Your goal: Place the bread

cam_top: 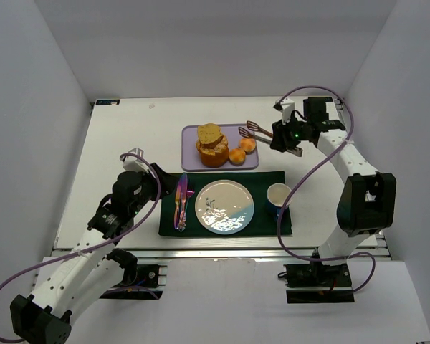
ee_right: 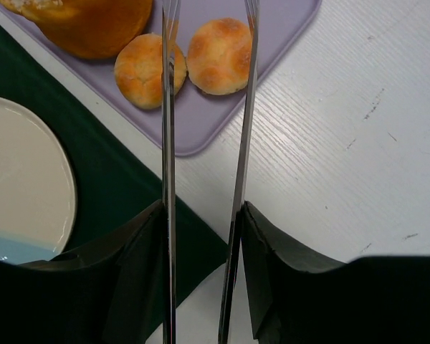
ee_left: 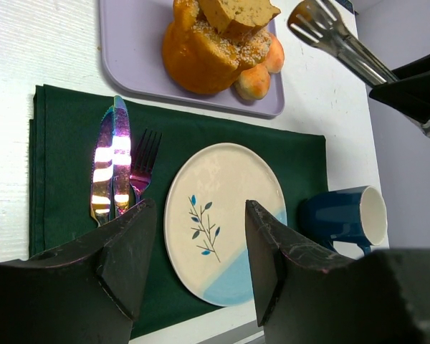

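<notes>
At the far side of the table the bread sits on a lilac tray (cam_top: 192, 137): a big loaf (cam_top: 213, 148) with a slice on top, and two small rolls at the tray's right end, an inner roll (ee_right: 147, 70) beside the loaf and an outer roll (ee_right: 220, 56) close beside it. The right gripper (ee_right: 201, 215) is clamped on the handle of a pair of tongs (ee_right: 168, 143), whose two blades stand apart and run leftward over that end of the tray. In the wrist view each blade crosses the edge of a roll; the tips pass out of sight beyond them, the outer roll lies between the blades, and I cannot tell their height above the bread. The rolls are round, with no long axis or heading to match. The plate (cam_top: 224, 208) waits on the green mat (cam_top: 269, 179), nearer the arm bases than the tray. The left gripper (ee_left: 201, 213) hangs open above the mat's left edge, holding nothing; the right arm is plainly nearer the bread.
</notes>
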You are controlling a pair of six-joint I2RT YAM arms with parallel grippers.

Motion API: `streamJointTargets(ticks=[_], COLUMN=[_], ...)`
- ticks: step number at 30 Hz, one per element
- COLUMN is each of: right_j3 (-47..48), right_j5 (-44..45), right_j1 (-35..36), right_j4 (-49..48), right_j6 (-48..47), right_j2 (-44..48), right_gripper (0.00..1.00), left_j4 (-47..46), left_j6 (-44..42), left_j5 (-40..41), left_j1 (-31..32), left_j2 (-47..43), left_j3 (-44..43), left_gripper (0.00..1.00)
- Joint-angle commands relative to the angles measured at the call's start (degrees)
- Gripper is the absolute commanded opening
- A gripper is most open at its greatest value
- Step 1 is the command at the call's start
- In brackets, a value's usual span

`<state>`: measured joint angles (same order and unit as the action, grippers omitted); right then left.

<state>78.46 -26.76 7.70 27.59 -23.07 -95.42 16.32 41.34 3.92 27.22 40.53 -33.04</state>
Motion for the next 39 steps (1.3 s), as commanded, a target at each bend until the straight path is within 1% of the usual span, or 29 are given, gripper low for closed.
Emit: streamJointTargets(ticks=[1, 8, 12, 16, 31, 39], right_j3=[2.93, 4.51, 4.78, 4.86, 3.20, 4.07], right_j5=[2.41, 5.05, 5.58, 6.02, 7.78, 8.13], right_j1=[1.17, 1.44, 1.79, 2.14, 2.23, 2.23], right_j4=[0.44, 2.55, 2.20, 2.29, 3.08, 4.13], right_j6=[-1.98, -3.74, -3.91, -4.26, -5.41, -5.41], right_j2=[-0.82, -3.02, -3.81, -4.43, -6.80, -8.38], right_gripper=[0.51, 0.52, 0.54, 0.60, 0.60, 0.60], left_j4=[0.12, -0.23, -0.67, -0.76, -1.55, -1.73], left_j6=[-0.47, -0.12, -0.21, -0.47, -0.65, -1.09], left_j5=[0.56, 0.56, 0.38, 0.65, 1.53, 1.88], left_j1=[0.11, 0.11, 0.11, 0.11, 0.11, 0.11], left_j2=[-0.54, -1.07, -0.54, 0.25, 0.95, 1.83], left_j3=[-1.42, -0.63, -0.63, -1.15, -0.80, -1.24], left_gripper=[0.62, 0.62, 0.63, 0.62, 0.63, 0.64])
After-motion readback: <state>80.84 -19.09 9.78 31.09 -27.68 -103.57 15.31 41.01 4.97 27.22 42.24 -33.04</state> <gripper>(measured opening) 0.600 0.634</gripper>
